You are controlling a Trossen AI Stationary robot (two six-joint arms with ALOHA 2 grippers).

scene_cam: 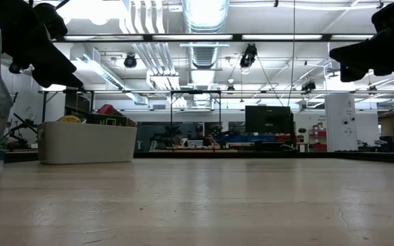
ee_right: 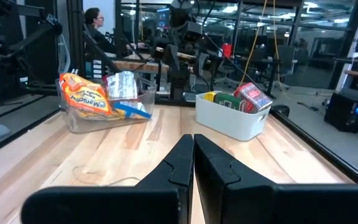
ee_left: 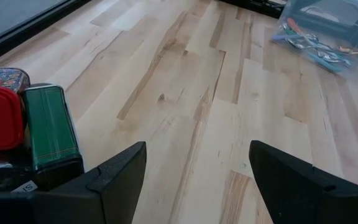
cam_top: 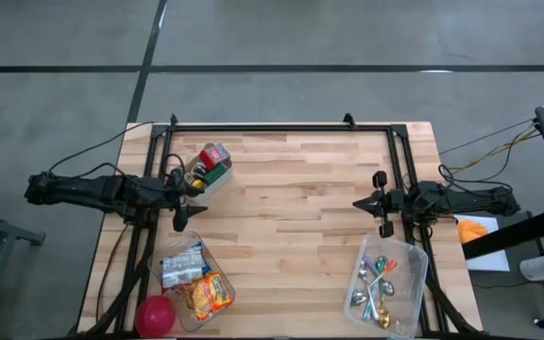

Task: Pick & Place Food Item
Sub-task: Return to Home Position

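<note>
A clear tub [cam_top: 196, 280] at the near left holds food packets, among them an orange noodle packet [ee_right: 84, 98] and silver ones [ee_right: 122, 86]. A white bin [cam_top: 210, 171] farther back holds a green tin [ee_left: 50, 127] and a red-lidded one [ee_left: 0, 117]. My left gripper [ee_left: 197, 180] hovers open just beside the white bin, tipped down toward bare table, with nothing between its fingers. My right gripper [ee_right: 193, 162] is shut at the table's right side [cam_top: 359, 203], pointing level toward the left, and holds nothing.
A clear tub of spoons [cam_top: 385, 283] stands at the near right, below my right gripper. A red round thing [cam_top: 156, 314] sits at the near left corner. A black frame [cam_top: 281, 127] runs along the far edge. Bare wood [cam_top: 291, 217] lies between the arms.
</note>
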